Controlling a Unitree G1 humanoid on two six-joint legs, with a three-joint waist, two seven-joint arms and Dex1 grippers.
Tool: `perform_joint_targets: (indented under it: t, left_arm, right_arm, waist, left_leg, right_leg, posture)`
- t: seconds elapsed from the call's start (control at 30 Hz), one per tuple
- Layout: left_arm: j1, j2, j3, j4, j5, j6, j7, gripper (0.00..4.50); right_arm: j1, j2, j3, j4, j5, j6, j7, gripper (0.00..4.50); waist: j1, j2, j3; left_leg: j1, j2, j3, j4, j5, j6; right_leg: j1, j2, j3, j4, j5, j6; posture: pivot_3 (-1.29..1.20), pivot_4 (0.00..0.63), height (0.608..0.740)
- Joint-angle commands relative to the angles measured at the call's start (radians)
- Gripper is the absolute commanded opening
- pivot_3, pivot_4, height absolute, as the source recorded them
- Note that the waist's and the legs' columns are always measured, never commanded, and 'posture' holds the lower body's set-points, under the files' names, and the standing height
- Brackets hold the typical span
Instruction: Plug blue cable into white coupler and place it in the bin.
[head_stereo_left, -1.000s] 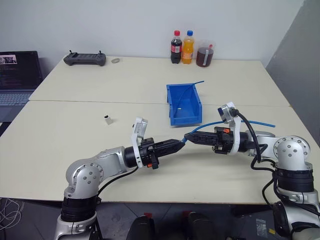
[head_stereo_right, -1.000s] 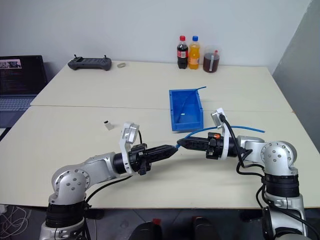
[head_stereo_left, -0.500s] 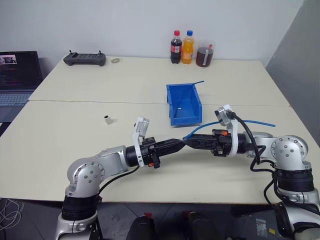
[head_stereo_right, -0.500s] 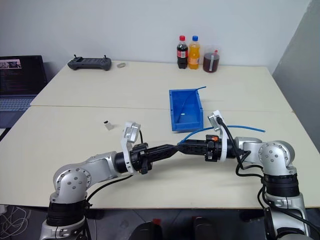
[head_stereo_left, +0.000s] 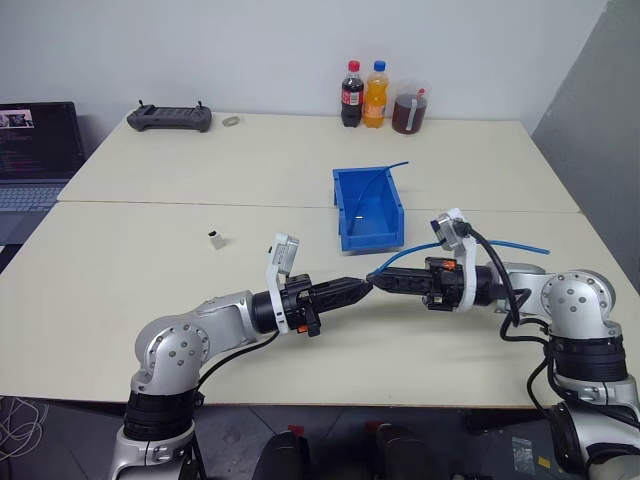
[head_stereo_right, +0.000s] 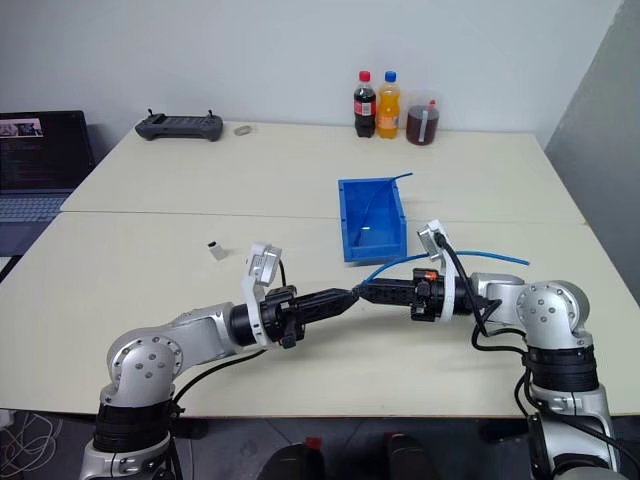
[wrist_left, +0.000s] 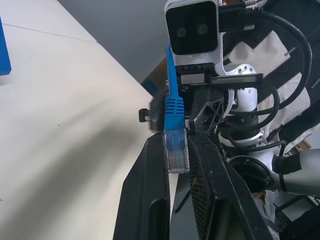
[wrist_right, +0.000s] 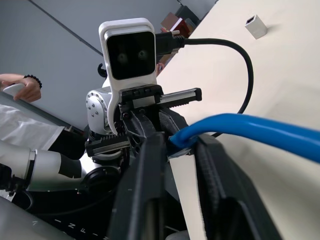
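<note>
Table: the wide cream tabletop (head_stereo_left: 150, 270) carries everything; I take the bright blue rectangular plastic bin (head_stereo_left: 368, 208) as my landmark. I judge the open surface on my side of the bin ample for joining the parts, with the table's near edge below my arms the limit to respect.
Bin: it stands with its scooped lip toward me, and a second thin blue cable (head_stereo_left: 372, 181) lies inside, one end poking over the far rim. I judge this placement lets me lower the finished assembly in from the front.
Blue cable: the thin bright blue network cable (head_stereo_left: 502, 243) trails from the right of the bin, arcs in front of it and ends at my fingertips. Its clear plug (wrist_left: 175, 151) sits on my side of the bin, above the table.
Left gripper: my left gripper (head_stereo_left: 358, 287) is clamped fully on the clear plug, pointing right, which keeps the plug steady while the grip is sorted out.
Right gripper: my right gripper (head_stereo_left: 382, 278) points left, tips meeting the left one's; its fingers (wrist_right: 150, 165) sit close around the cable just behind the plug boot. Whether they actually pinch it I cannot tell.
White coupler: the tiny white boxy plastic coupler (head_stereo_left: 215, 238) stands alone, well to the left of the bin and slightly nearer me, untouched. I judge the path to it unobstructed.
</note>
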Motion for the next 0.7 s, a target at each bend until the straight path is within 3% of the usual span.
perform_joint_targets:
  t: [0.03, 0.27, 0.33, 0.7]
  left_arm:
    - [-0.014, 0.008, 0.002, -0.009, 0.001, -0.025, 0.0, 0.24]
    - [0.007, 0.014, -0.02, -0.025, 0.049, -0.069, 0.0, 0.24]
    - [0.021, 0.013, -0.025, -0.033, 0.057, -0.083, -0.005, 0.94]
    - [0.057, 0.044, 0.036, -0.065, -0.033, -0.063, 0.004, 3.03]
  right_arm:
    - [-0.005, -0.015, 0.002, -0.024, 0.003, -0.014, 0.028, 0.14]
    - [-0.012, -0.027, 0.01, -0.012, -0.019, -0.037, 0.041, 0.14]
    - [-0.014, -0.022, 0.011, -0.007, -0.033, -0.047, 0.035, 0.14]
    - [-0.055, -0.014, -0.006, 0.025, -0.056, -0.074, 0.019, 0.14]
  waist:
    - [0.0, 0.0, 0.0]
    - [0.0, 0.0, 0.0]
    - [0.0, 0.0, 0.0]
    - [0.0, 0.0, 0.0]
  left_leg:
    - [0.0, 0.0, 0.0, 0.0, 0.0, 0.0]
    - [0.0, 0.0, 0.0, 0.0, 0.0, 0.0]
    - [0.0, 0.0, 0.0, 0.0, 0.0, 0.0]
    - [0.0, 0.0, 0.0, -0.001, 0.0, 0.0]
  right_leg:
    - [0.0, 0.0, 0.0, 0.0, 0.0, 0.0]
    - [0.0, 0.0, 0.0, 0.0, -0.001, 0.001]
    - [0.0, 0.0, 0.0, 0.0, -0.001, 0.001]
    - [0.0, -0.001, 0.0, 0.0, -0.001, 0.002]
  posture:
    - [0.0, 0.15, 0.74]
    - [0.0, 0.15, 0.74]
    - [0.0, 0.15, 0.74]
    - [0.0, 0.15, 0.74]
